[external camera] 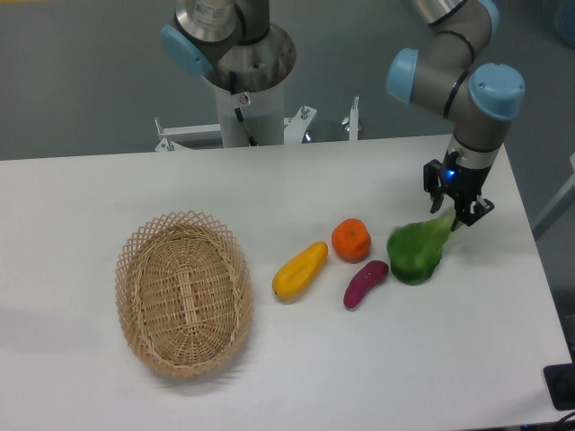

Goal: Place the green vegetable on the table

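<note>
In the fixed camera view we see the end effector [455,215] at the right of the tabletop [269,189], its fingers closed on the pale stalk end of the green vegetable [416,252]. The dark leafy end hangs down toward the left and looks to be touching or just above the tabletop, which we judge suits a gentle set-down. Just to its left lie a purple sweet potato [365,283], an orange [351,240] and a yellow fruit [300,270]; the wicker basket [182,292] sits well apart at the left.
</note>
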Controlling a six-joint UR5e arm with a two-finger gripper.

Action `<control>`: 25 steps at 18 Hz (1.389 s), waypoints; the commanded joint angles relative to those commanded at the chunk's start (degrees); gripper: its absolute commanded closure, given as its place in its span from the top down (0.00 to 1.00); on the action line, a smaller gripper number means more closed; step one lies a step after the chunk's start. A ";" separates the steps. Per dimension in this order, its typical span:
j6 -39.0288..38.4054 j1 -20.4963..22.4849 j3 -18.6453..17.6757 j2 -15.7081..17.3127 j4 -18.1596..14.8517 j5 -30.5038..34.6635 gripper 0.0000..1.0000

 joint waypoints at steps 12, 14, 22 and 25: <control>-13.18 -7.81 8.61 8.17 -10.96 1.32 1.00; -15.64 -9.40 10.89 9.40 -14.92 1.32 1.00; -20.13 -11.34 18.28 9.41 -26.54 3.24 1.00; -21.18 -11.34 18.20 9.41 -26.54 3.34 1.00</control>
